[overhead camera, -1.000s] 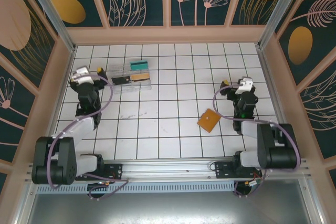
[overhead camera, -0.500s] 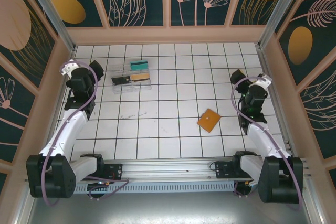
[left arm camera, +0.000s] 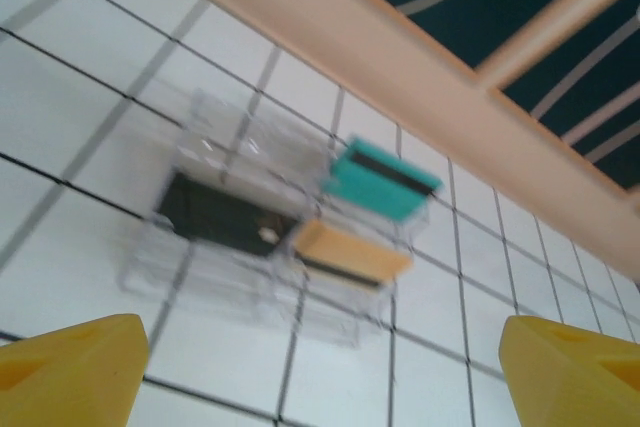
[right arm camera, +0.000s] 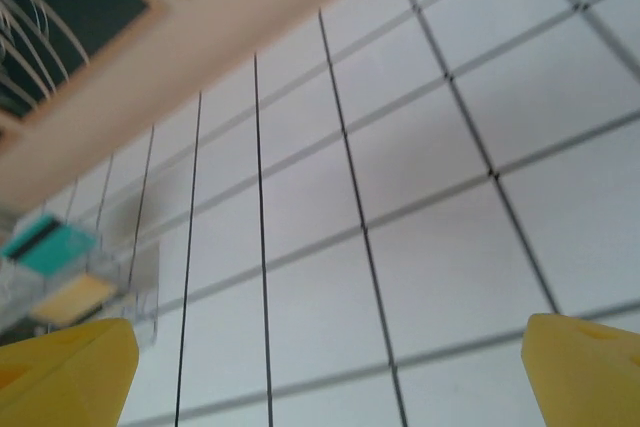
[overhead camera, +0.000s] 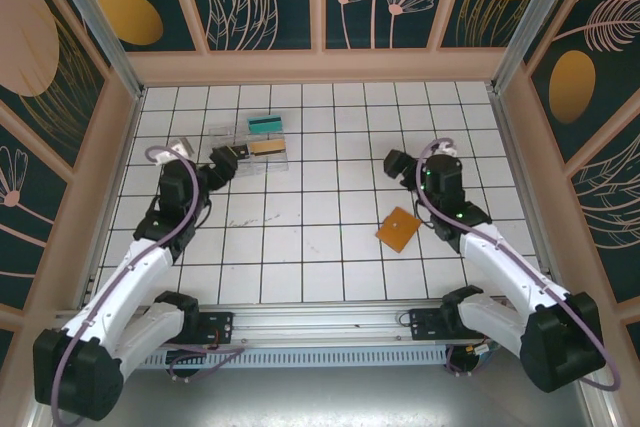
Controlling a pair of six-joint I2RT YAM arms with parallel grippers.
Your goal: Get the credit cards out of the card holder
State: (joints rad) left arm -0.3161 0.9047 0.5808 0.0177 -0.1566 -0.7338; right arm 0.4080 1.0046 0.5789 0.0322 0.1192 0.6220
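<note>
While the card holder (overhead camera: pixel 399 229) is lying flat on the white tiled surface (overhead camera: pixel 320 257), right of center and turned diamond-wise to the grid, nothing is touching it. It is looking thin, light and a bit floppy, leather-like, so it is probably going to skid under a one-sided push. Judging from here, the best hold is a pinch on one corner or edge with one claw while the other is working the cards out of the open side; which side that is is too small to tell. It is showing as a small orange-brown square with a small light spot in the middle of its top face, and no card edge is readable from above. The right claw (overhead camera: pixel 397 162) is hovering near it, just beyond its far corner, released and empty, with yellow fingertips (right arm camera: pixel 70 362) sitting at opposite corners of the wrist view. The left claw (overhead camera: pixel 222 161) is likewise spread wide and empty, hanging by the near-left end of the clear tray (overhead camera: pixel 228 134). That tray is holding a teal card (left arm camera: pixel 380 179), a black card (left arm camera: pixel 215 217) and a tan card (left arm camera: pixel 350 255), well apart from the holder.
</note>
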